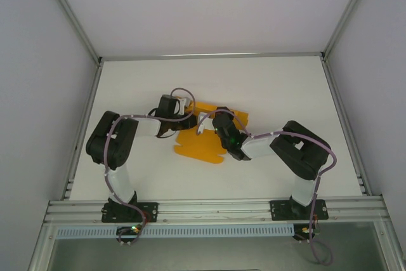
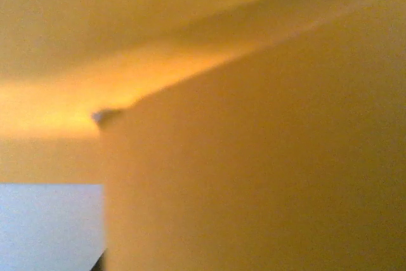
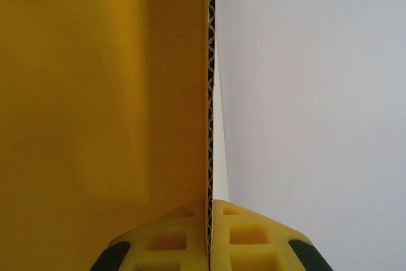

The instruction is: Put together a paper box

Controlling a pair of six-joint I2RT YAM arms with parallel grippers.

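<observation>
The paper box (image 1: 202, 145) is a bright orange-yellow card sheet lying partly flat in the middle of the white table (image 1: 266, 87). My right gripper (image 1: 214, 124) is at its right side, and in the right wrist view its yellow jaws (image 3: 210, 206) are shut on the card's corrugated edge (image 3: 210, 93), with a flap (image 3: 95, 93) standing to the left. My left gripper (image 1: 185, 107) is at the sheet's far left edge. Blurred orange card (image 2: 254, 157) sits right against the left wrist camera and hides the fingers, so any hold there is hidden.
Metal frame rails (image 1: 216, 209) run along the near edge, and grey walls (image 1: 38, 61) close in both sides. White table surface (image 3: 317, 93) lies to the right of the right gripper, and a patch of it (image 2: 51, 226) shows at the lower left of the left wrist view.
</observation>
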